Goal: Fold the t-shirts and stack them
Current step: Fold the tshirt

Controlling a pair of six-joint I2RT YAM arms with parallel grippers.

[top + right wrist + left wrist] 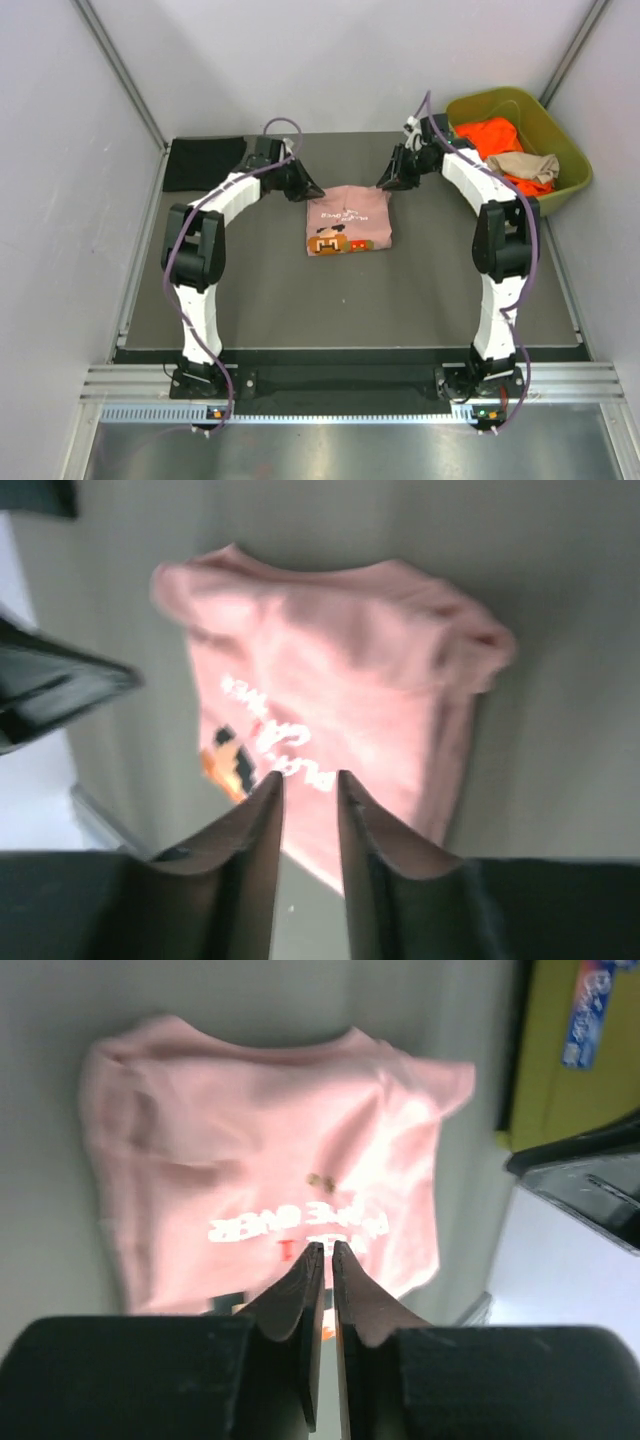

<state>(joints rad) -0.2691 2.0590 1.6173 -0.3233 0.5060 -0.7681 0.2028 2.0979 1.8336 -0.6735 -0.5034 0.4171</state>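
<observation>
Pink t-shirt (348,220): folded at mid-table. Soft, light and floppy, so I'd pinch both far corners together.
Left gripper (327,1247): fingers nearly together, empty, hovering over the shirt.
Right gripper (310,777): fingers slightly apart, empty.

High fixed view from behind, wrist views close, looking down, all sharing pink t-shirt (347,220)
</observation>
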